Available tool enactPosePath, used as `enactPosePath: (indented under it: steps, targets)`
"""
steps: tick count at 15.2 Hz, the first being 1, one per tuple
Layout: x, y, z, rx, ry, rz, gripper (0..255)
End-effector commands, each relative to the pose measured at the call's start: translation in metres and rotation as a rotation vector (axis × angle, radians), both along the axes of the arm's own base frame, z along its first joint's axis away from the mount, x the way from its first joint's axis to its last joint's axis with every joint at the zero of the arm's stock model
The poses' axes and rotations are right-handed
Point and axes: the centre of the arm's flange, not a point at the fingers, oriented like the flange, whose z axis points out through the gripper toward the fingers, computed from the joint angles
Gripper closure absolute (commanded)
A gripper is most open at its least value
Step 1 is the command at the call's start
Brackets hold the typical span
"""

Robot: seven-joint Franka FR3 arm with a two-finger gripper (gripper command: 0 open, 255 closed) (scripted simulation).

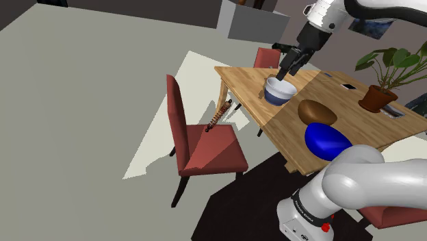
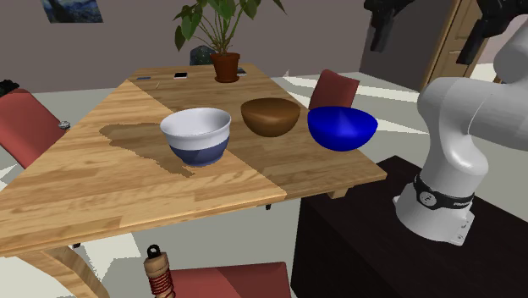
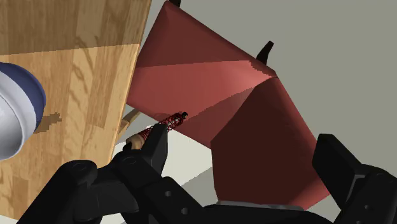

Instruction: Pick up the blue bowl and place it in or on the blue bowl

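Three bowls stand in a row on the wooden table (image 1: 254, 89). The white bowl with a dark blue lower half (image 1: 280, 90) (image 2: 196, 135) is farthest from the stand. A brown bowl (image 1: 316, 111) (image 2: 271, 116) is in the middle. A solid blue bowl (image 1: 327, 140) (image 2: 341, 127) is nearest the stand. My gripper (image 1: 287, 70) hangs open high above the table's level and off to one side of the white and blue bowl, holding nothing. In the wrist view the gripper (image 3: 248, 156) has its fingers (image 3: 156, 149) wide apart, with the white and blue bowl (image 3: 16, 108) off to one side of them.
A red chair (image 1: 198, 137) (image 3: 216, 95) stands at the table's side beyond the bowls, with a small red spring-like object (image 1: 217, 116) (image 3: 167, 121) by the table leg. A potted plant (image 1: 378, 96) (image 2: 222, 42) sits at the table's far end. Another red chair (image 2: 338, 86) is behind the blue bowl.
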Motion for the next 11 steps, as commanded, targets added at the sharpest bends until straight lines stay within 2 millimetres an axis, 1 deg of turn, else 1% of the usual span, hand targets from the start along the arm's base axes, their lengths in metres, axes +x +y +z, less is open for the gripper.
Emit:
enactPosePath:
  steps: [1, 11]
  targets:
    - [0.0, 0.0, 0.0, 0.0, 0.0, 0.0, 0]
    - [0.059, -0.087, -0.069, -0.06, 0.002, -0.041, 0]
